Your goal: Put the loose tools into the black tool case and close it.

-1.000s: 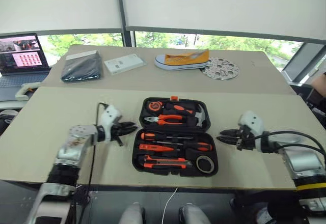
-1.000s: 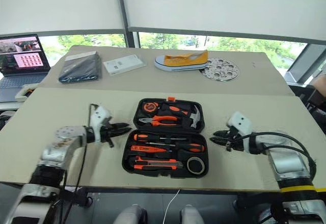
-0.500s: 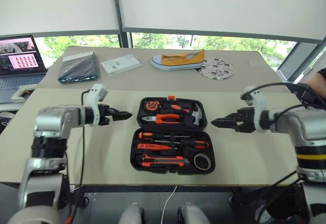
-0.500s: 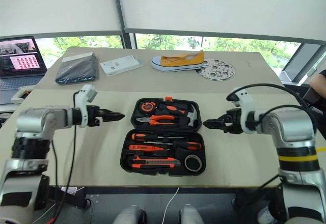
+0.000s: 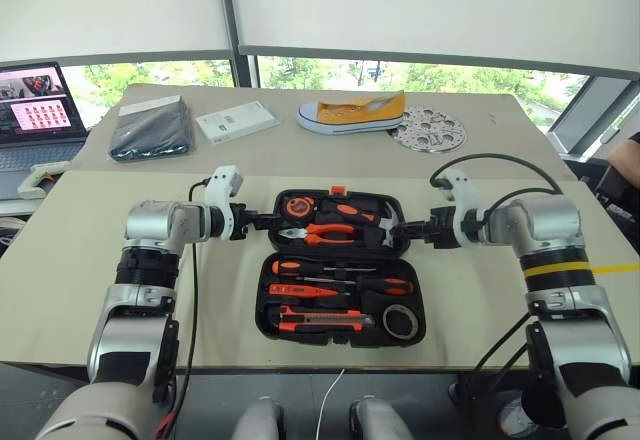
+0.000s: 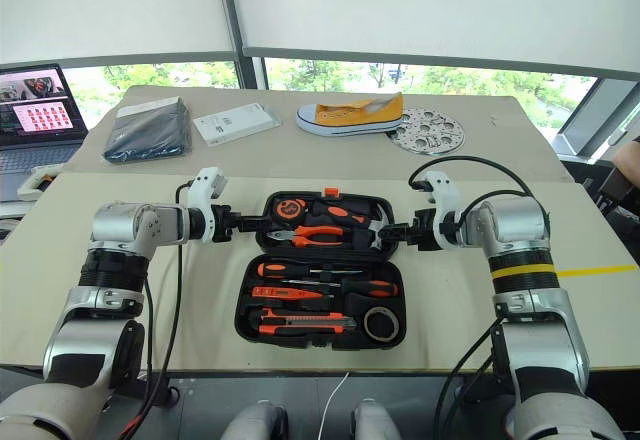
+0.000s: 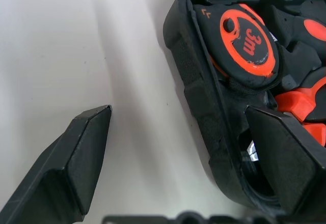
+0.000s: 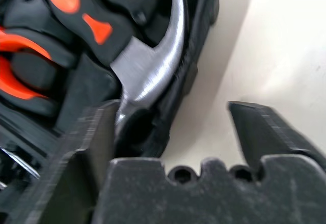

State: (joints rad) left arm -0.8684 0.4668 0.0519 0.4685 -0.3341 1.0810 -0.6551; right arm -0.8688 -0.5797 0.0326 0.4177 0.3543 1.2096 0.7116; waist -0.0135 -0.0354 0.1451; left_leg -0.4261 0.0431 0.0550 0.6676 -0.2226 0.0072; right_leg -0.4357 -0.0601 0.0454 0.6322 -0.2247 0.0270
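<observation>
Our left gripper [image 5: 266,223] and right gripper [image 5: 402,230] have swung in from the desk's sides, jaws spread and holding nothing, each straddling a side wall of the black tool case [image 5: 342,267], open mid-desk near the front edge, tools slotted, ready for closing.

Both eye views look forward and down from the head over the counter [image 5: 90,260]. Each wrist view sits close along its own fingers at the case [image 6: 322,270], sharing its far half's opposite ends.

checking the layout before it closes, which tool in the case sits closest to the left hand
The tape measure, round, black and orange, in the far half's left corner of the black tool case. The left hand straddles the case wall beside it; pliers and hammer lie farther right.
</observation>
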